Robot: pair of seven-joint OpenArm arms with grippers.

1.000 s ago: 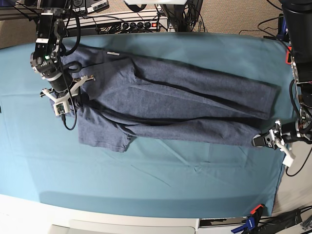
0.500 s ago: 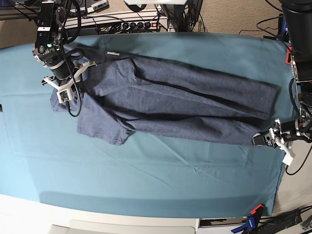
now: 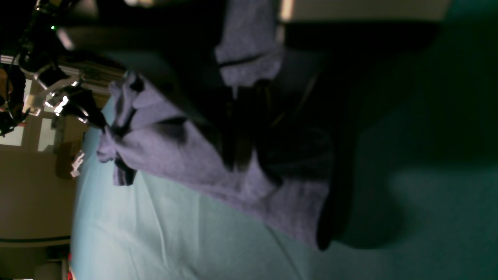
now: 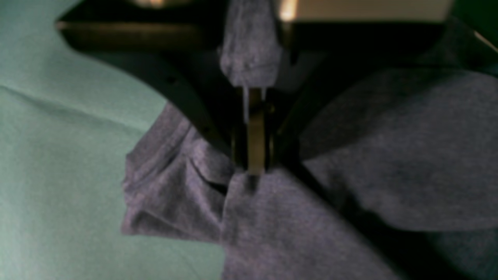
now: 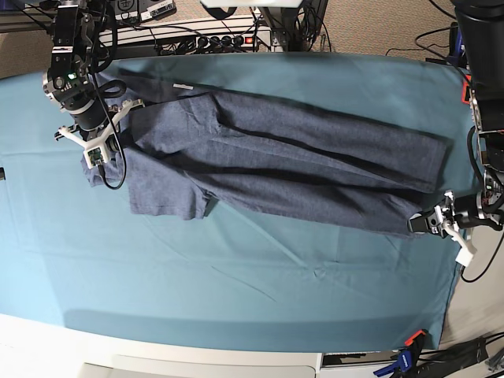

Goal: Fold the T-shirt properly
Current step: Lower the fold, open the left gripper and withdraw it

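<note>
The navy T-shirt [image 5: 276, 165] lies stretched across the teal table cloth [image 5: 236, 283] in a long band folded lengthwise, with a sleeve [image 5: 165, 197] sticking out at the lower left. My right gripper [image 5: 104, 150] is shut on the shirt's left end. In the right wrist view its jaws [image 4: 253, 132] pinch a bunch of fabric [image 4: 350, 155]. My left gripper [image 5: 415, 224] is shut on the shirt's right corner, low over the cloth. The left wrist view shows the pinched fabric [image 3: 249, 66] and the shirt [image 3: 186, 163] running away toward the other gripper [image 3: 74, 105].
A power strip and cables [image 5: 213, 38] run behind the table's far edge. Clamps [image 5: 405, 354] sit at the near right corner, where the cloth's edge [image 5: 453, 291] ends. A wide band of bare teal cloth lies in front of the shirt.
My right gripper has moved up and left toward the far edge, dragging the shirt's left end and the sleeve with it. The left gripper has stayed in place.
</note>
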